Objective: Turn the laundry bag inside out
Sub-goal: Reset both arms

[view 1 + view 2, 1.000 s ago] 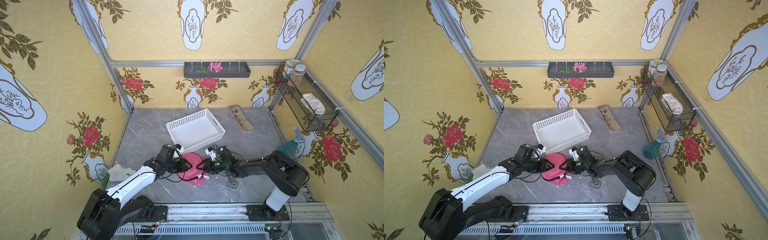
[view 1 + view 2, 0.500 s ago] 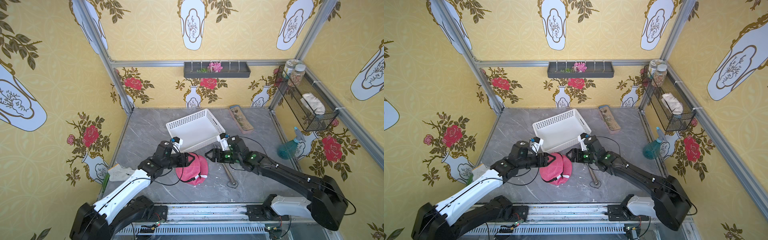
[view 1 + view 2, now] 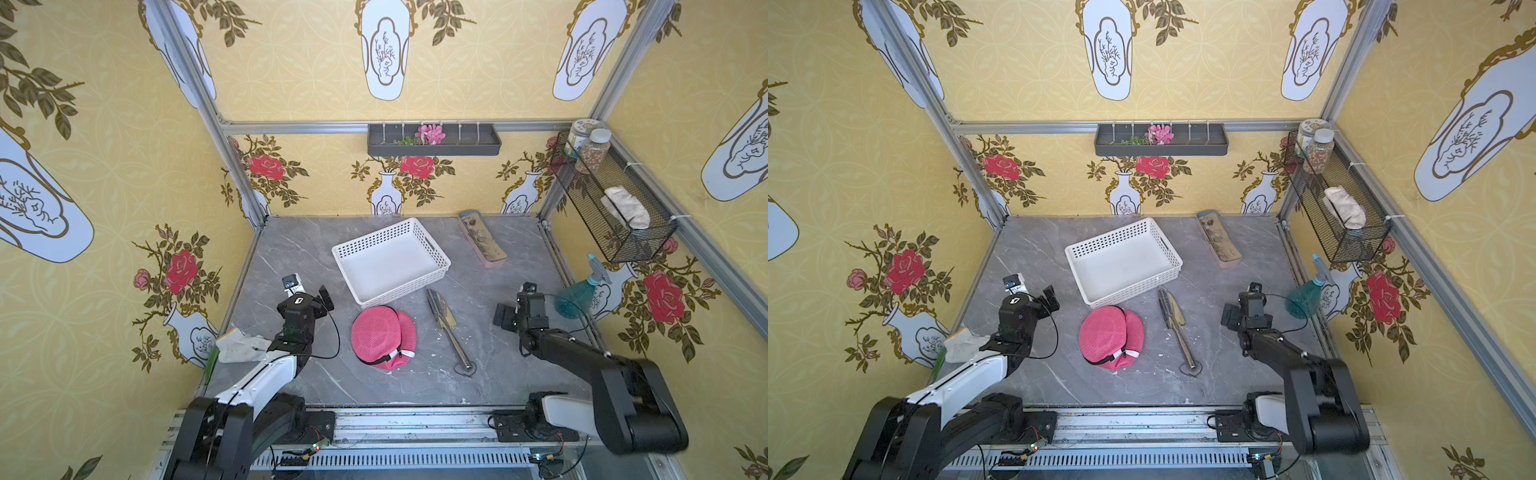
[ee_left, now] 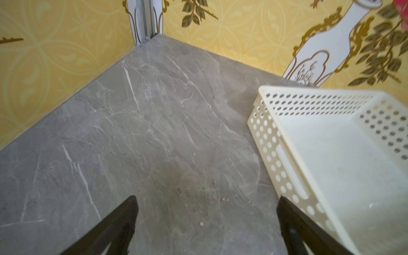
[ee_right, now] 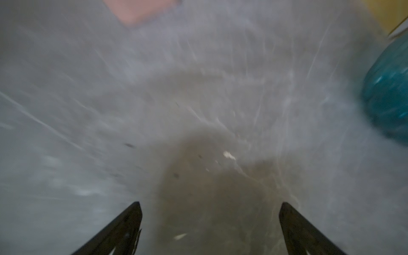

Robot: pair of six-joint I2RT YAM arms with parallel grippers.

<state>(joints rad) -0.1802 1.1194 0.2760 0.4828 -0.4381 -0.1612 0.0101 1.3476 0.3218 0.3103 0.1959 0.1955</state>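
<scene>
Centrally, the pink laundry bag (image 3: 382,337) lies slack on the grey table (image 3: 286,257), just at 6 o'clock of the white basket (image 3: 441,266), untouched. At its 9 o'clock hovers the left gripper (image 3: 311,291); at 3 o'clock, well apart, the right gripper (image 3: 514,302). Both pairs of jaws stand wide apart, holding nothing, as the wrist views confirm.
</scene>
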